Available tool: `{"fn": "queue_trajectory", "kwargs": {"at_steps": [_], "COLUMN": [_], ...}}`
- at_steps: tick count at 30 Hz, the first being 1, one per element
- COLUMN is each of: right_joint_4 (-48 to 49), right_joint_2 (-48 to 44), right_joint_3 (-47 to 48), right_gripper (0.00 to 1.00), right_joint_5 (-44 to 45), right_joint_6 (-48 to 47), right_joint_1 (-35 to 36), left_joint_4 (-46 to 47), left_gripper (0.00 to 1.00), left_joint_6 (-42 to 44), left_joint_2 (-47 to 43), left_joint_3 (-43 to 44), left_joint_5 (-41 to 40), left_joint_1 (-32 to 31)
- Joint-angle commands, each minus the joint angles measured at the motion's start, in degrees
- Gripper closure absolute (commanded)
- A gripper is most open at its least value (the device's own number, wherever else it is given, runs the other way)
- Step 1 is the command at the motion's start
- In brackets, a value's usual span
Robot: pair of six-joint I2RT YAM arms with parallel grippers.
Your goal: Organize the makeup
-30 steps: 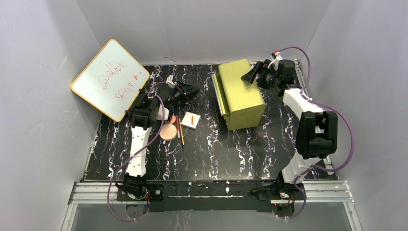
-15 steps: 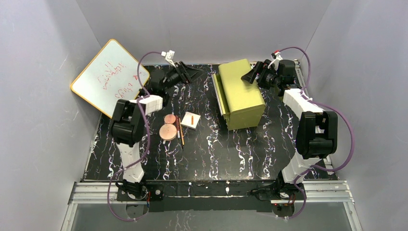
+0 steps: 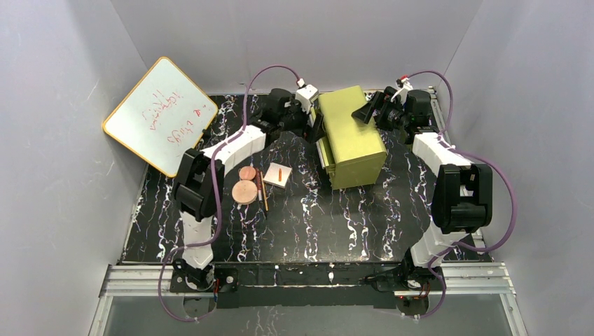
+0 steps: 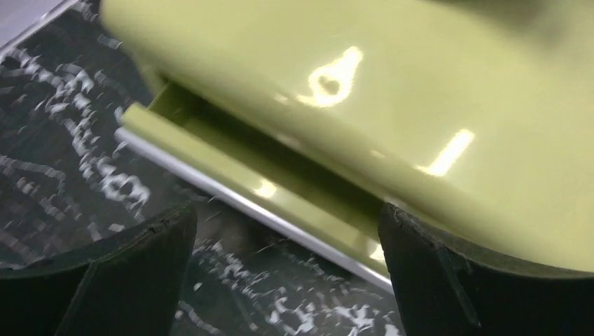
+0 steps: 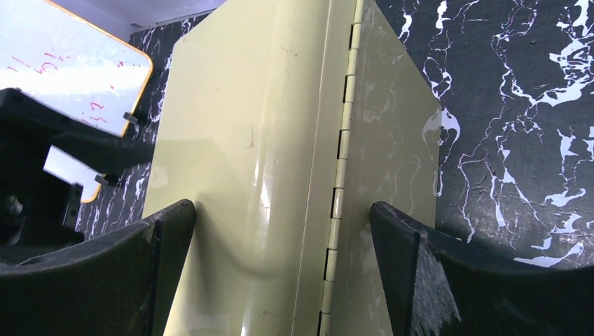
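The makeup lies loose in one tight cluster on the black marbled table (image 3: 315, 231), well behind the left claw (image 3: 315, 128), back toward that arm's elbow. The larger copper-pink disc (image 3: 245, 192) is nearest the arm bases. The smaller disc (image 3: 246, 173) is just beyond it, edges close or touching. Two thin pencil sticks (image 3: 262, 190) run side by side along the discs' right edge. The white square palette (image 3: 278, 175) with its orange mark is just right of the sticks.

The left claw is released, jaws spread wide with nothing between them. It's up at the left face of the yellow-green drawer box (image 3: 354, 140). From the wrist, the left claw (image 4: 287, 210) looks straight at the drawer (image 4: 210, 150), which stands out a little. Its pale front edge crosses just ahead of the fingertips, with a dark gap behind it. Bare table shows below both fingers.

The right claw (image 3: 369, 110) is over the box's far right corner, also spread wide and gripping nothing. From the wrist, the right claw (image 5: 280, 208) straddles the lid beside the hinge line (image 5: 340, 161). I can't tell if it touches the lid.

The whiteboard (image 3: 160, 115) leans on the left wall, well off behind the left claw. A broad stretch of table lies between the cluster, the box front and the near edge.
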Motion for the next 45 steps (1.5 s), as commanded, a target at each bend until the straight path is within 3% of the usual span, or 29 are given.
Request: {"fn": "queue_trajectory", "kwargs": {"at_steps": [1, 8, 19, 27, 45], "right_joint_4": [-8.6, -8.1, -8.5, -8.3, -8.5], "right_joint_2": [0.4, -0.5, -1.7, -1.3, -0.9], "right_joint_3": [-4.1, -5.5, -6.4, -5.7, -5.0], "right_gripper": [0.0, 0.0, 0.0, 0.0, 0.0], "right_joint_5": [-0.4, 0.1, 0.1, -0.5, -0.8], "right_joint_6": [-4.1, -4.9, -5.8, -5.2, -5.5], "right_joint_1": [0.0, -0.2, -1.7, -1.7, -1.8], "left_joint_4": [-19.4, -31.2, -41.1, -44.7, -45.9], "left_gripper": [0.01, 0.01, 0.02, 0.02, 0.02], "left_joint_6": [6.7, 1.8, 0.6, 2.1, 2.1], "left_joint_2": [3.9, 11.6, 16.1, 14.7, 9.5], "left_joint_3": [11.2, 25.0, 32.9, 30.8, 23.1], "left_joint_5": [-12.4, -19.0, -25.4, -31.1, -33.4], "left_joint_1": [0.9, -0.8, -1.8, -1.6, 3.3]}}
